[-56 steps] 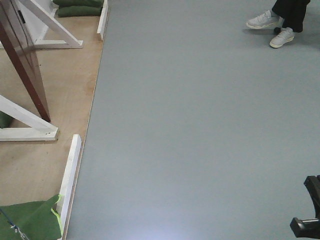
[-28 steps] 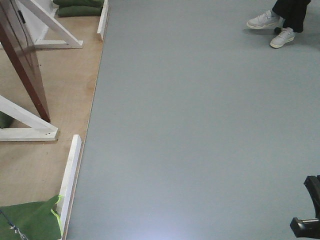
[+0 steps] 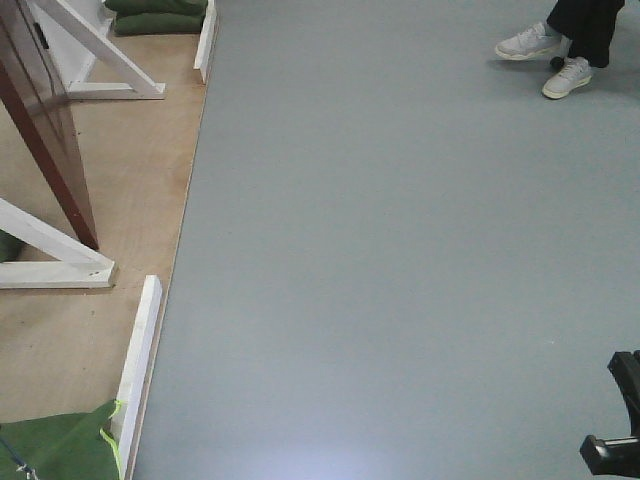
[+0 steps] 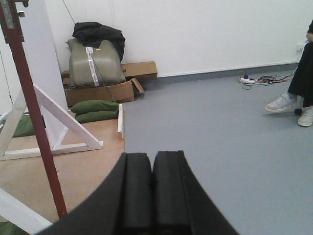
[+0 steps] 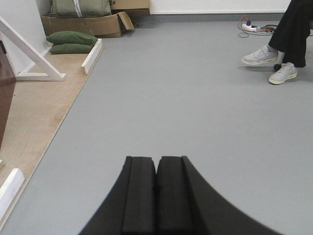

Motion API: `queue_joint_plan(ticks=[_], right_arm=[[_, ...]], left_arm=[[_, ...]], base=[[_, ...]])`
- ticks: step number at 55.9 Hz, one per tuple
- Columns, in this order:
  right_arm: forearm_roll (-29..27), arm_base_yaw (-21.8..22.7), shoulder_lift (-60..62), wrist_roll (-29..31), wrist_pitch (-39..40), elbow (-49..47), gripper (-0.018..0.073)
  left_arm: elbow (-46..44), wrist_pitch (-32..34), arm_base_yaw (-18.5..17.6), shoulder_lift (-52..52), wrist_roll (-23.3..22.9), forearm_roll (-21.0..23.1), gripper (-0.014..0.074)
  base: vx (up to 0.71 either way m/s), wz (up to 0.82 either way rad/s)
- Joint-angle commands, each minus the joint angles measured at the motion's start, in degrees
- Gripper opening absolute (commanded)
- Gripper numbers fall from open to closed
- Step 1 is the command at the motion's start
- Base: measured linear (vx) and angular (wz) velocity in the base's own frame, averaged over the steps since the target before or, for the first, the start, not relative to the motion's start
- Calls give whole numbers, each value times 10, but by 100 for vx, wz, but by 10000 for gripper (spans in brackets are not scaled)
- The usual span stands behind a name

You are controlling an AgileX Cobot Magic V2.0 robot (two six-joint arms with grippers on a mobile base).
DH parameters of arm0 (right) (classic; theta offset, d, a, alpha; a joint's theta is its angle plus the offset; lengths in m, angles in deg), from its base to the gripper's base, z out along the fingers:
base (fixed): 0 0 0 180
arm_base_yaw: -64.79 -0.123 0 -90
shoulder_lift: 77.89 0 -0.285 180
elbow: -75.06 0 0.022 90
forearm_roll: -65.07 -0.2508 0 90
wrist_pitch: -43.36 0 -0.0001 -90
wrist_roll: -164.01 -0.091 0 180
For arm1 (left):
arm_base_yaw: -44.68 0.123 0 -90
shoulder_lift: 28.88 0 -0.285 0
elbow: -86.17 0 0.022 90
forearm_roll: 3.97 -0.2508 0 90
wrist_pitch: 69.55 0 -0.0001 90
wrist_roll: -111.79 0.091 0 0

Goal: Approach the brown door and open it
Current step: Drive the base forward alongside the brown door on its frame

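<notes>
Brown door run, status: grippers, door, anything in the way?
Left gripper shut, empty. Right gripper shut, empty. Brown door off to the left on the wooden platform, untouched. Person's shoes far right, clear of the path.

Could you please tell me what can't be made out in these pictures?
- Brown door: mostly cut off by the front view's left edge; any handle is unclear.
- Person: only legs and shoes show; the rest lies beyond the frame edges in every view.
- Black object: clipped by the front view's bottom right corner; unidentifiable.
</notes>
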Motion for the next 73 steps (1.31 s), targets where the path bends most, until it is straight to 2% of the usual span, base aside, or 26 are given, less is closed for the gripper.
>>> queue_joint_plan(ticks=[1, 35, 73], right_arm=[[2, -1, 3, 4, 45, 2, 0], [2, -1, 3, 4, 45, 2, 0], [2, -1, 3, 4, 45, 2, 0]], left_arm=[[-11, 49, 0, -8, -5, 4, 66], [-11, 49, 0, -8, -5, 4, 66], [-11, 49, 0, -8, -5, 4, 66]], base=[[8, 8], [18, 17], [36, 5]])
